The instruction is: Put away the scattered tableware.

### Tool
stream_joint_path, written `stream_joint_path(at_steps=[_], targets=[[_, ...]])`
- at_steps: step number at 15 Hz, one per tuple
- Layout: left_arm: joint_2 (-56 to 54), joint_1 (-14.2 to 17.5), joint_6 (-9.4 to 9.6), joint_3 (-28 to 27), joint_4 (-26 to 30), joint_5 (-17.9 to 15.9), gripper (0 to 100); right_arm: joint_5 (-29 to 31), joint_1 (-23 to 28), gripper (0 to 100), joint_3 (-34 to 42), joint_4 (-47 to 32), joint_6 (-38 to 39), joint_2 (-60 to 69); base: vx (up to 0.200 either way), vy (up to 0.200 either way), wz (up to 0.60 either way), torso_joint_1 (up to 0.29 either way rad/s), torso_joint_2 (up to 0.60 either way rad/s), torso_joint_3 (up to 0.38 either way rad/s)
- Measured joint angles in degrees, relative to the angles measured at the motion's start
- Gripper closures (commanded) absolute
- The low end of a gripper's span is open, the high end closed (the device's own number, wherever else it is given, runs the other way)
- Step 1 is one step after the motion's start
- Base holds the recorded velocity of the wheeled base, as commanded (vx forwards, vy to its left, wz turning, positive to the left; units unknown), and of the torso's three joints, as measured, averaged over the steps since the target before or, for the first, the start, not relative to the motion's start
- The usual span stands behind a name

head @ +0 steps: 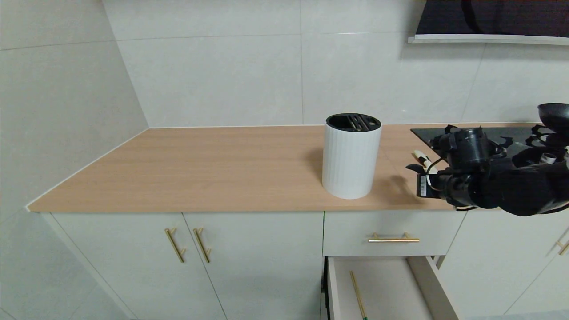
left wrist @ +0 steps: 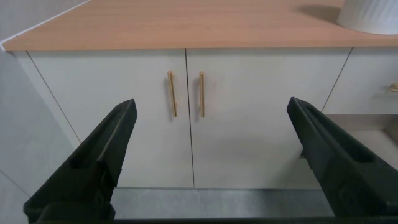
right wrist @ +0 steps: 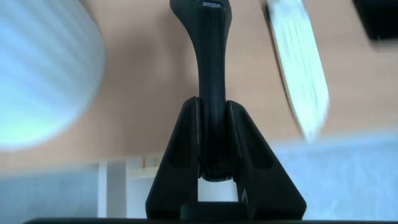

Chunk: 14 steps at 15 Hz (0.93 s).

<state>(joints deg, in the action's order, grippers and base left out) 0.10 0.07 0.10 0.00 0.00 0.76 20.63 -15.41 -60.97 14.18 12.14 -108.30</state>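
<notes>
Right hand [right wrist: 211,127]: clamped on a black handle [right wrist: 210,56], above the table [head: 200,169] near the white holder [head: 351,155].
Left hand [left wrist: 211,109]: fingers wide apart, facing the cabinet doors [left wrist: 261,124].
White utensil [head: 422,158]: lying on the table.
Drawer [head: 424,284]: open, chopstick [head: 357,295] inside.

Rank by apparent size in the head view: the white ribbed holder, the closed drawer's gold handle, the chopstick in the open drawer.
Largest: white ribbed holder, clearly.
Then: gold handle and chopstick, similar in length; the chopstick runs off the picture's edge, so they stay unranked.
</notes>
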Motion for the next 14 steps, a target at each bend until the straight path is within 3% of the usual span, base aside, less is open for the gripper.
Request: stream_joint_path(at_steps=[5,14], targets=[[0.00,-0.02,0.00,0.00,0.00,0.00,0,-0.21,-1.23,100,13.14,3.30,0.26,8.72,0.000,0.000,0.00,0.000,0.00,0.000],[0.00,-0.02,-0.02,0.00,0.00,0.02,0,-0.40,-6.25,100,19.70,4.67,-3.78,12.19,0.000,0.000,0.00,0.000,0.00,0.000]])
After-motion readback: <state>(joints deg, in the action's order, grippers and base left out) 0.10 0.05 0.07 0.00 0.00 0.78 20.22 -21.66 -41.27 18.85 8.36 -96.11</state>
